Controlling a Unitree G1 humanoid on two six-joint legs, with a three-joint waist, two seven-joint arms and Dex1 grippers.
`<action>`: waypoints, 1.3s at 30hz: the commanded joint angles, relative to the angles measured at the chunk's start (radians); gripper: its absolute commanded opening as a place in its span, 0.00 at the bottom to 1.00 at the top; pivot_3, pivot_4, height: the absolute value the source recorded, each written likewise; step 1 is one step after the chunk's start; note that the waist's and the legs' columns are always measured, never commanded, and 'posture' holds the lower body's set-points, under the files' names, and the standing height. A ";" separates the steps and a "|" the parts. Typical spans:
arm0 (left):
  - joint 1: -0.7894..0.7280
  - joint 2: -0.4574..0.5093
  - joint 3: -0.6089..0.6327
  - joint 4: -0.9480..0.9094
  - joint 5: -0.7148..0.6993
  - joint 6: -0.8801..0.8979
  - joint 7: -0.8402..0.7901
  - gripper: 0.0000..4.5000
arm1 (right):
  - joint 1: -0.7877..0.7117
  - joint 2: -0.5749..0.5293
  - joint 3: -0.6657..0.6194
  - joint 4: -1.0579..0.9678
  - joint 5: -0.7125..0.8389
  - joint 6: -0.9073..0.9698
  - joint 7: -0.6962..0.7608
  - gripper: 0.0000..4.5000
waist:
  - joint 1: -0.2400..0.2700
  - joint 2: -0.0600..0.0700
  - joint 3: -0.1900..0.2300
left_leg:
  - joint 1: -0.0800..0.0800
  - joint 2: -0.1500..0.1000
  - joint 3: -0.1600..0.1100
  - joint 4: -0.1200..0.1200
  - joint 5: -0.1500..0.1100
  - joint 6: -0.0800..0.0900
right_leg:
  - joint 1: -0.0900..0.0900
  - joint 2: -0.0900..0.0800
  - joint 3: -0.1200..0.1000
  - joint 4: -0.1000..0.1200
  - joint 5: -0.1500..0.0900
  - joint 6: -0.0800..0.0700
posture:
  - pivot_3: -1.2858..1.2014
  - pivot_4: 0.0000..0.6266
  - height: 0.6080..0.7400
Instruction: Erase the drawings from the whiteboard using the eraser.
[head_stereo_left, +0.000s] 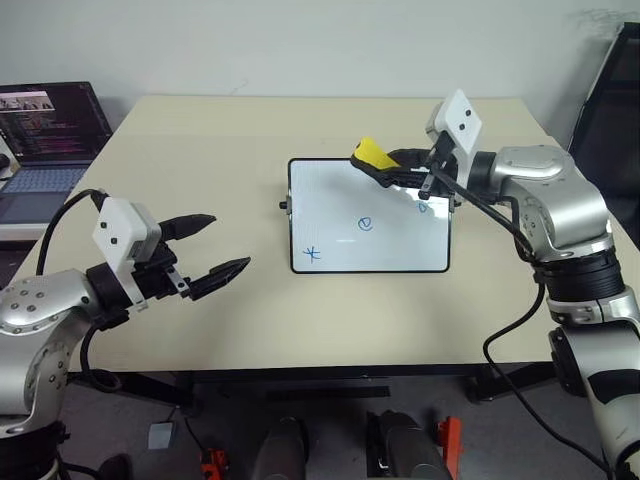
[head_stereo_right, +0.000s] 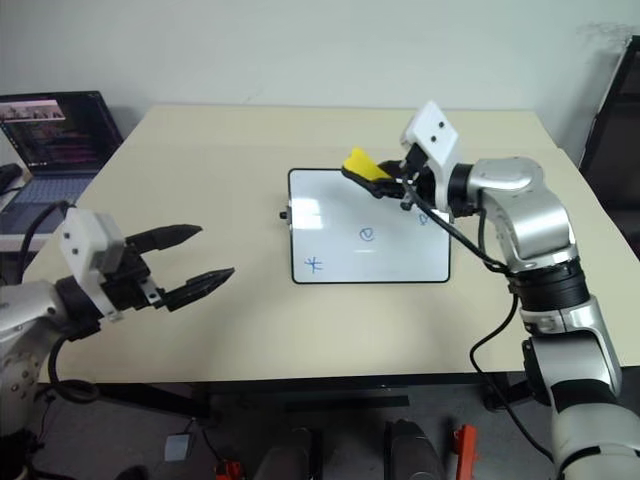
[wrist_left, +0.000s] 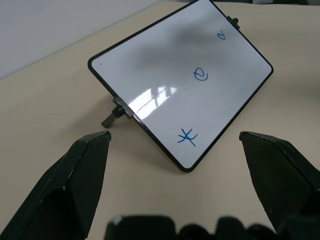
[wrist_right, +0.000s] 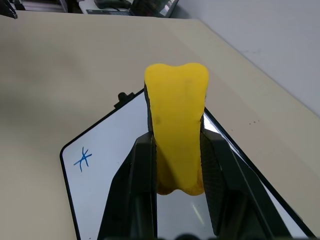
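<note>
A: Right hand (head_stereo_right: 385, 180): pinching eraser (head_stereo_left: 372, 153), yellow block squeezed between both black fingers, held above the board's upper edge, centre of frame. Contact with the surface: cannot tell.

B: Left hand (head_stereo_left: 218, 247)?

A: Spread wide, nothing in it, lower left of frame over bare table (head_stereo_left: 200, 130), well apart from the board.

B: Board (head_stereo_left: 330, 190)?

A: One, white, black frame, lying flat mid-table. Knob showing on its left short side. Laptop (head_stereo_left: 50, 130) at upper left, off the table, not involved.

B: Marks remaining?

A: Three, blue. Star (head_stereo_left: 313, 254) at lower left corner of board; spiral (head_stereo_left: 365, 222) near middle; scribble (head_stereo_left: 422, 207) at right, just below the right hand. None wiped yet, by the look of it.

B: Handling advice for the step?

A: Bring the eraser's dark face down flat, not on an edge. Start with the scribble, nearest. Press lightly and stroke short, since the board looks light and may slide; the free left hand could steady the knob side. Keep the pinch firm, as the block is already bowed.
</note>
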 joint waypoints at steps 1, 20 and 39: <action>-0.006 0.028 -0.021 -0.012 0.032 -0.037 -0.007 1.00 | -0.024 0.011 0.033 -0.088 -0.027 -0.025 0.009 0.19 | 0.000 0.000 0.000 | 0.000 0.000 0.000 0.000 0.000 0.000 | 0.000 0.000 0.000 0.000 0.000 0.000 | 0.52 0.24 1.00; -0.004 0.021 -0.074 0.029 0.059 -0.081 -0.001 1.00 | -0.018 0.146 0.400 -0.017 -0.427 -0.186 -0.088 0.19 | -0.008 0.000 0.000 | 0.000 0.000 0.000 -0.001 0.000 0.000 | -0.001 0.000 0.000 0.000 0.000 0.000 | 0.52 0.24 1.00; -0.020 0.016 -0.134 0.100 0.178 -0.164 0.025 1.00 | -0.112 0.308 0.431 0.376 -0.636 -0.383 -0.164 0.19 | -0.014 -0.001 0.000 | 0.000 0.000 0.000 -0.001 0.000 0.000 | -0.002 0.000 0.000 0.001 -0.001 -0.001 | 0.52 0.24 1.00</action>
